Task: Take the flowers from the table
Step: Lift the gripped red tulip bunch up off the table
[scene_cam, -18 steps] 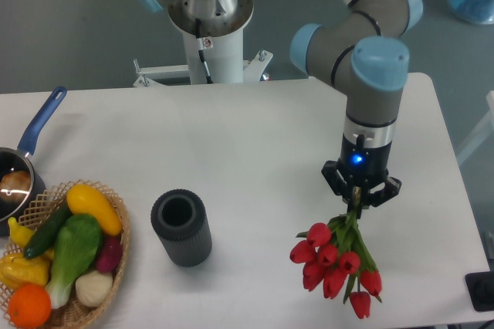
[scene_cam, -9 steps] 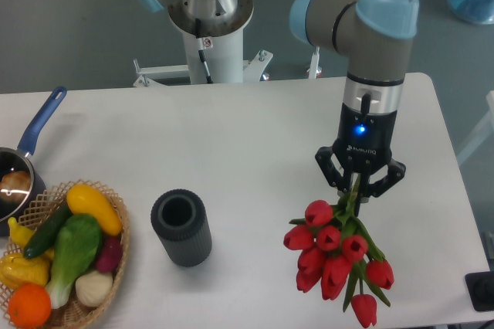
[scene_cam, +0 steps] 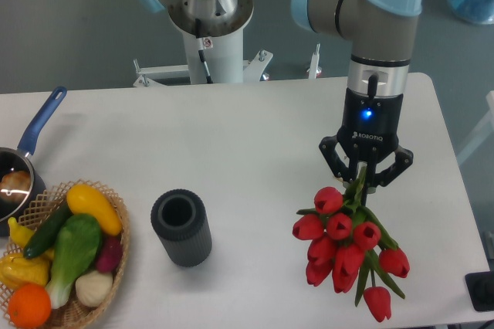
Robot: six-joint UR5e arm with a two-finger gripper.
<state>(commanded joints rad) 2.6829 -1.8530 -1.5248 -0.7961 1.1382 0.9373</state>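
Note:
The flowers (scene_cam: 345,245), a bunch of red tulips with green stems, hang in the air above the right side of the white table (scene_cam: 231,136). Their stems run up between the fingers of my gripper (scene_cam: 361,181), which is shut on them. The blooms point down and toward the camera, clear of the tabletop. The band on the stems is hidden by the fingers.
A dark grey ribbed cylinder cup (scene_cam: 181,227) stands left of the bunch. A wicker basket of vegetables (scene_cam: 65,256) sits at the front left, with a blue-handled pot (scene_cam: 19,171) behind it. A dark object (scene_cam: 482,290) sits at the table's front right corner.
My gripper has risen with the flowers held in it, lifting the bunch higher off the table and slightly to the right. The other objects stayed put.

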